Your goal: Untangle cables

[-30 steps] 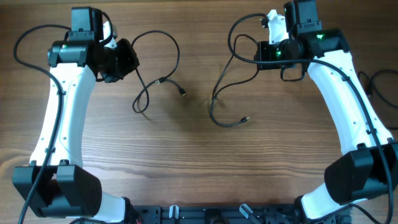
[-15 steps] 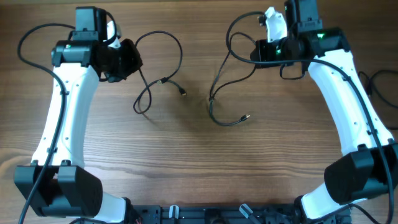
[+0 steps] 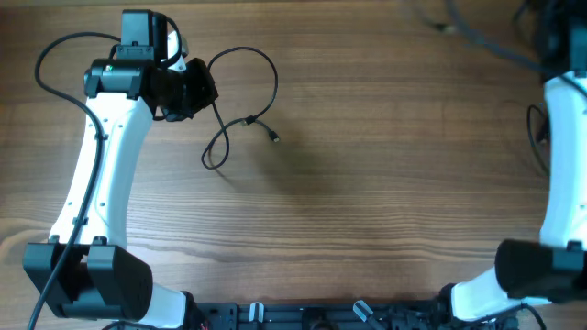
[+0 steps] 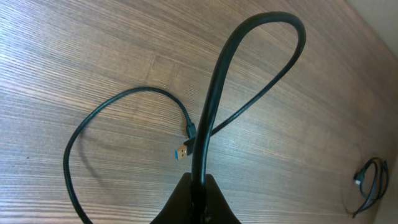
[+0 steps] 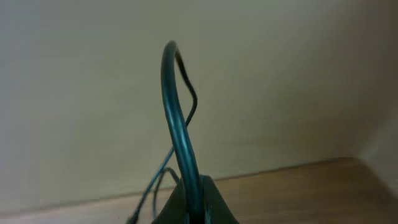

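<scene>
A black cable [image 3: 266, 69] lies at the back left of the table, looping to two plug ends [image 3: 261, 126] and a small loop [image 3: 214, 151]. My left gripper [image 3: 190, 87] is shut on it. In the left wrist view the cable [image 4: 217, 81] rises from the closed jaws [image 4: 198, 194] into a loop, with a blue USB plug [image 4: 181, 152] on the wood. My right gripper [image 5: 189, 202] is shut on a second dark cable [image 5: 174, 106], held up against a pale wall. In the overhead view only part of the right arm [image 3: 561, 147] shows; a blurred cable [image 3: 468, 32] crosses the top right.
The wooden table [image 3: 385, 183] fills the overhead view. A small dark coil of cable [image 4: 368, 183] shows far off at the right of the left wrist view. Both arm bases stand at the front edge. A loose black cable [image 3: 535, 128] hangs beside the right arm.
My right arm has swung up and to the right, carrying its cable off the table's middle and to the top right of the overhead view. My left gripper has shifted slightly right with its cable.
</scene>
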{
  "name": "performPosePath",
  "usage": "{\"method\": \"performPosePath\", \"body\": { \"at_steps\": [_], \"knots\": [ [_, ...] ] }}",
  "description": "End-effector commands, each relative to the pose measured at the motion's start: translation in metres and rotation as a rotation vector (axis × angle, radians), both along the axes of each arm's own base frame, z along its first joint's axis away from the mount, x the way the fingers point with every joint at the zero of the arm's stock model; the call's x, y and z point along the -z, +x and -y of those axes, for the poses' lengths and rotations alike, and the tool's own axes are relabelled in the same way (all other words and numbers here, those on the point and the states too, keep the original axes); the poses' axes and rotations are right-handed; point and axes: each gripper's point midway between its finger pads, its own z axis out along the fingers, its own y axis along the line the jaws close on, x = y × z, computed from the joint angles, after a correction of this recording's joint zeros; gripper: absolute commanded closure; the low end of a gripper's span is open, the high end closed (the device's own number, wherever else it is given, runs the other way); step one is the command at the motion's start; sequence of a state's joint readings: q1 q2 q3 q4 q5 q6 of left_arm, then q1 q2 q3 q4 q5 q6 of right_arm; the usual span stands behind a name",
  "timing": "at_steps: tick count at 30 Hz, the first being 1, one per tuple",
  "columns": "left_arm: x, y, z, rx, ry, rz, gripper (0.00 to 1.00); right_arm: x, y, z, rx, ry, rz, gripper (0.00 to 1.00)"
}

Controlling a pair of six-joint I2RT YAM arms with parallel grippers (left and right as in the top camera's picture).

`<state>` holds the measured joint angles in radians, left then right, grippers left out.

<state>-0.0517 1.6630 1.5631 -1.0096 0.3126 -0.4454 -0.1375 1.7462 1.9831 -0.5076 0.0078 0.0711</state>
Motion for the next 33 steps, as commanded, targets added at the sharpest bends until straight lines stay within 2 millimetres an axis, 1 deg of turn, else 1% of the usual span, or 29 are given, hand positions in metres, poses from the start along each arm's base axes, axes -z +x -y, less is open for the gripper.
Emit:
{"method": "performPosePath", "body": {
  "at_steps": [1, 2, 3, 4, 6, 8, 9, 10, 11, 12, 13, 14, 15, 17, 20, 21, 23, 24, 25, 26, 27, 29, 31, 33],
  "knots": [
    [0.002, -0.001, 0.003, 0.025, -0.003, -0.005, 0.96, 0.042, 0.016, 0.083, 0.196, 0.055, -0.046, 0.96],
    [0.002, -0.001, 0.003, 0.025, -0.003, -0.005, 0.96, 0.056, 0.018, 0.100, 0.228, 0.070, -0.069, 0.96],
    [0.002, -0.001, 0.003, 0.025, -0.003, -0.005, 0.96, 0.079, 0.019, 0.123, 0.273, 0.098, -0.107, 0.96],
    [0.002, -0.001, 0.003, 0.024, -0.003, -0.005, 0.96, 0.107, 0.020, 0.146, 0.312, 0.128, -0.158, 0.96],
    [0.002, -0.001, 0.003, 0.024, -0.003, -0.005, 0.96, 0.148, 0.016, 0.172, 0.371, 0.181, -0.237, 0.96],
    [0.002, -0.001, 0.003, 0.021, -0.005, -0.006, 0.96, 0.201, 0.010, 0.197, 0.421, 0.270, -0.328, 0.96],
    [0.002, 0.000, 0.004, 0.019, -0.006, -0.004, 0.96, 0.223, 0.010, 0.205, 0.419, 0.305, -0.362, 0.76],
    [0.002, 0.000, 0.004, 0.019, -0.006, -0.002, 0.96, 0.241, 0.009, 0.207, 0.405, 0.334, -0.392, 0.34],
    [0.001, 0.001, 0.004, 0.019, -0.007, 0.000, 0.96, 0.257, 0.008, 0.209, 0.391, 0.366, -0.423, 0.05],
    [0.001, 0.001, 0.004, 0.019, -0.006, 0.001, 0.96, 0.269, 0.004, 0.209, 0.373, 0.403, -0.450, 0.00],
    [0.001, 0.001, 0.004, 0.019, -0.006, 0.000, 0.96, 0.271, 0.003, 0.207, 0.355, 0.423, -0.457, 0.00],
    [0.001, 0.001, 0.004, 0.019, -0.007, 0.000, 0.96, 0.266, 0.004, 0.202, 0.321, 0.442, -0.448, 0.00],
    [0.001, 0.001, 0.004, 0.020, -0.006, 0.001, 0.96, 0.259, 0.004, 0.199, 0.304, 0.448, -0.437, 0.00],
    [0.001, 0.001, 0.005, 0.023, -0.007, 0.002, 0.96, 0.235, 0.001, 0.191, 0.272, 0.448, -0.409, 0.00],
    [0.000, 0.001, 0.013, 0.043, -0.006, 0.011, 0.96, 0.181, -0.010, 0.168, 0.178, 0.385, -0.360, 0.00],
    [0.000, 0.001, 0.017, 0.053, -0.007, 0.017, 0.96, 0.163, -0.016, 0.164, 0.171, 0.365, -0.338, 0.00],
    [-0.002, 0.003, 0.025, 0.071, -0.008, 0.031, 0.96, 0.132, -0.027, 0.158, 0.170, 0.343, -0.295, 0.00],
    [-0.003, 0.003, 0.029, 0.081, -0.009, 0.038, 0.96, 0.119, -0.032, 0.157, 0.173, 0.328, -0.274, 0.00],
    [-0.003, 0.003, 0.032, 0.090, -0.009, 0.042, 0.96, 0.111, -0.037, 0.160, 0.201, 0.318, -0.260, 0.00],
    [-0.003, 0.003, 0.035, 0.098, -0.009, 0.045, 0.96, 0.108, -0.041, 0.167, 0.256, 0.317, -0.253, 0.00],
    [-0.003, 0.002, 0.039, 0.106, -0.010, 0.045, 0.96, 0.110, -0.045, 0.172, 0.306, 0.340, -0.257, 0.00],
    [-0.003, 0.001, 0.043, 0.116, -0.010, 0.045, 0.96, 0.118, -0.049, 0.167, 0.302, 0.363, -0.294, 0.00],
    [-0.004, 0.000, 0.049, 0.132, -0.011, 0.049, 0.96, 0.126, -0.049, 0.148, 0.223, 0.393, -0.338, 0.00],
    [-0.005, -0.002, 0.059, 0.157, -0.019, 0.056, 0.96, 0.126, -0.044, 0.125, 0.100, 0.394, -0.354, 0.00]
  ]
}}
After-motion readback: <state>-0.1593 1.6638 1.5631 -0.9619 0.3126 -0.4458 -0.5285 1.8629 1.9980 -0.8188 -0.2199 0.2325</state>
